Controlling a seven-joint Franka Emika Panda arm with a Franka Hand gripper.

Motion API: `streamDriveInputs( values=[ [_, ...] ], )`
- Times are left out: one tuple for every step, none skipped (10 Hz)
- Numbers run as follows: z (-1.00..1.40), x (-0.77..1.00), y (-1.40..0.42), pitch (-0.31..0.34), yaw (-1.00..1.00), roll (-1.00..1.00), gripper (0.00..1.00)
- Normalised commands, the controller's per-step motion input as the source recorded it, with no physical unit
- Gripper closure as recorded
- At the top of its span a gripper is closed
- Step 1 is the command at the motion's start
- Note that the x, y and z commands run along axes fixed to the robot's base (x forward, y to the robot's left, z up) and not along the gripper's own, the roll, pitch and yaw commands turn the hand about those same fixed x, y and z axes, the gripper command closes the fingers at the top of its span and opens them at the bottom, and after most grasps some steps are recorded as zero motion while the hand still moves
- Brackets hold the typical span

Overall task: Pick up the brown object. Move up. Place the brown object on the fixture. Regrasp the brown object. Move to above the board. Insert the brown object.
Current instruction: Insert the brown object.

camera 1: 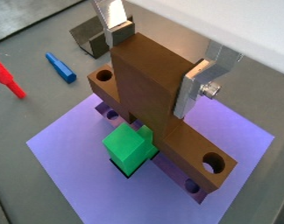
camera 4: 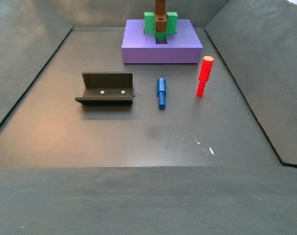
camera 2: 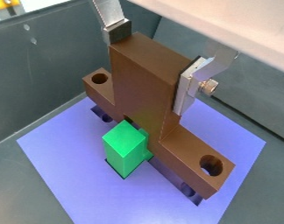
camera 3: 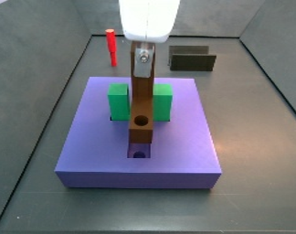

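Note:
The brown object (camera 1: 145, 83) is a bar with a hole near each end and a tall upright middle part. It is held just above the groove of the lavender board (camera 1: 74, 140), passing through the green U-shaped block (camera 1: 131, 147). My gripper (camera 1: 156, 63) is directly above the board. Its silver fingers (camera 1: 194, 87) press both sides of the upright part, so it is shut on the brown object (camera 2: 145, 87). In a side view the gripper (camera 3: 143, 57) comes straight down onto the bar (camera 3: 141, 101) at the board's (camera 3: 175, 137) middle. The fixture (camera 4: 104, 89) stands bare on the floor.
A red peg (camera 4: 203, 75) and a blue peg (camera 4: 161, 92) are on the grey floor beside the fixture. Grey walls enclose the floor on all sides.

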Motion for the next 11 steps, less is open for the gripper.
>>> streamDriveInputs(
  values=[
    [-0.16, -0.08, 0.00, 0.000, -0.15, -0.01, 1.00],
    [-0.11, -0.14, 0.00, 0.000, -0.19, -0.02, 1.00],
    [-0.10, -0.03, 0.00, 0.000, -0.16, -0.03, 1.00],
    [-0.13, 0.00, 0.00, 0.000, -0.13, -0.04, 1.00],
    [-0.12, 0.05, 0.00, 0.000, -0.10, -0.03, 1.00],
    [-0.13, 0.17, 0.00, 0.000, 0.00, 0.00, 1.00],
    [-0.17, 0.07, 0.00, 0.000, 0.00, 0.00, 1.00],
    [-0.23, 0.02, 0.00, -0.016, 0.00, 0.00, 1.00],
    [-0.25, 0.00, 0.00, -0.027, 0.00, 0.00, 1.00],
    [-0.23, 0.00, 0.00, -0.050, 0.04, 0.04, 1.00],
    [-0.19, -0.06, 0.00, -0.054, 0.09, 0.16, 1.00]
  ],
)
